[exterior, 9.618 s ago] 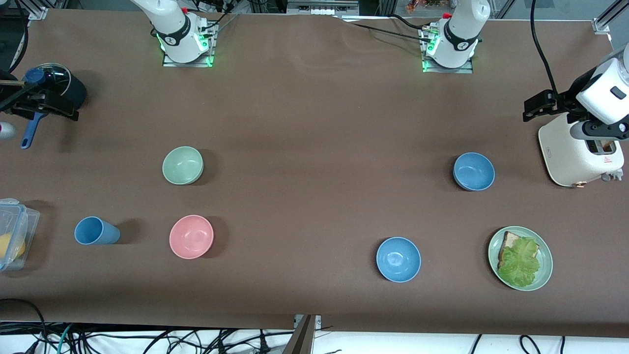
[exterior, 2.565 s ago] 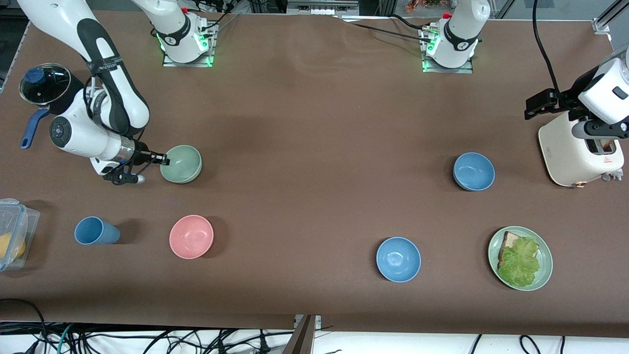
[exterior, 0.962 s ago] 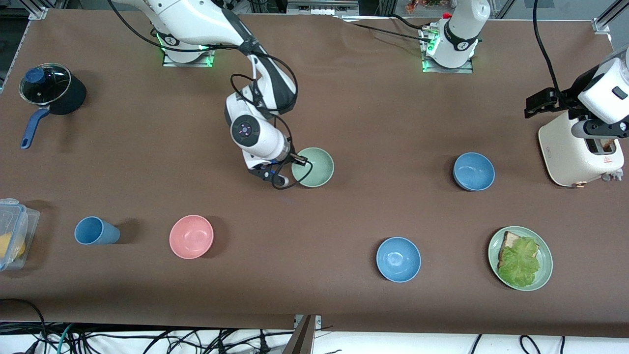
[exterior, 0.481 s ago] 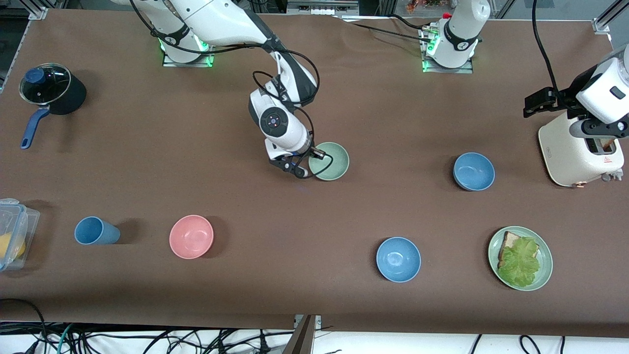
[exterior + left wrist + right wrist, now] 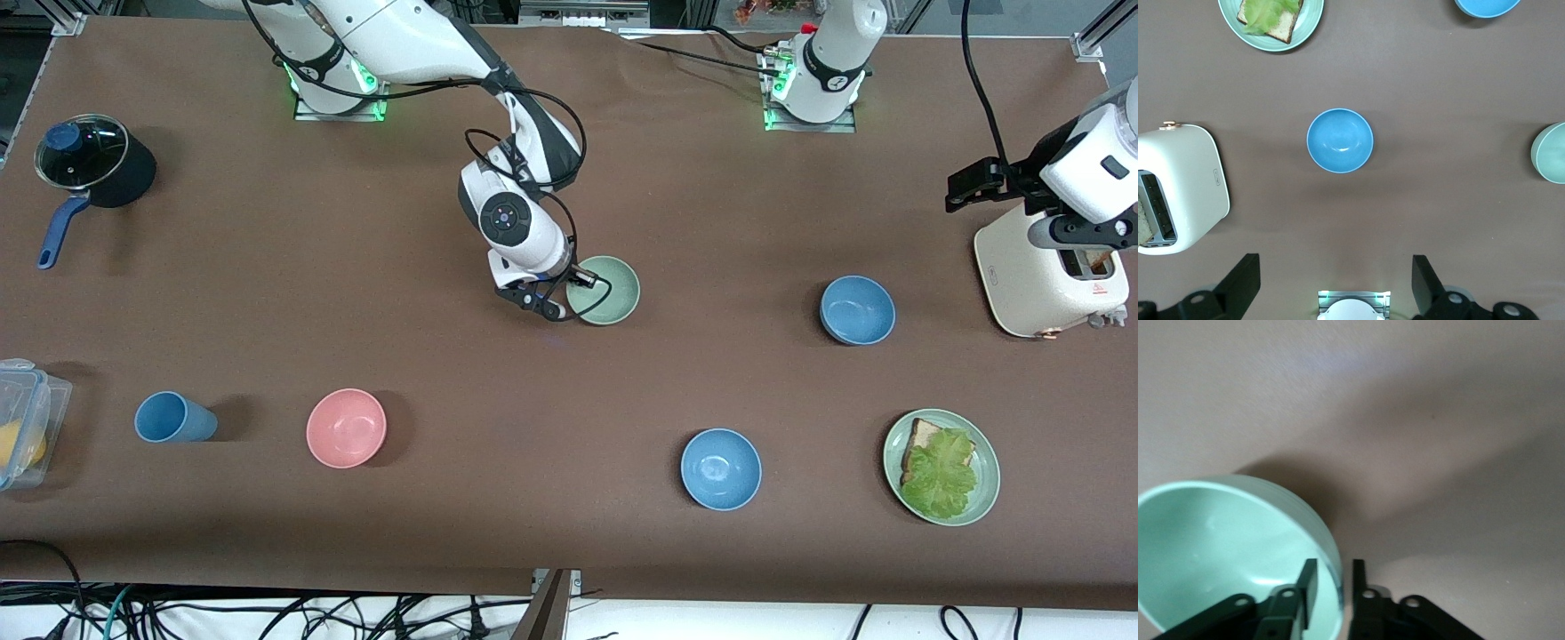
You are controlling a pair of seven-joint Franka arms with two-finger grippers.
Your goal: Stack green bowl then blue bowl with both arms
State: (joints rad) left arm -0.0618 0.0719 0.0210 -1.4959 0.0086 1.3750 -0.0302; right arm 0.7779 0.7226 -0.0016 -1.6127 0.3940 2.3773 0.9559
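My right gripper is opening around the rim of the pale green bowl, one finger inside and one outside, low over the middle of the table. The right wrist view shows the bowl's rim between that gripper's fingers. The dusty blue bowl sits on the table toward the left arm's end, and also shows in the left wrist view. My left gripper is open and empty, held high beside the toaster; its fingers stand wide apart.
A brighter glossy blue bowl and a green plate with bread and lettuce lie nearer the camera. A white toaster stands at the left arm's end. A pink bowl, blue cup, pot and plastic box are toward the right arm's end.
My right gripper took hold of the green bowl's rim and has carried it from the right arm's end to the table's middle. The left arm has barely moved.
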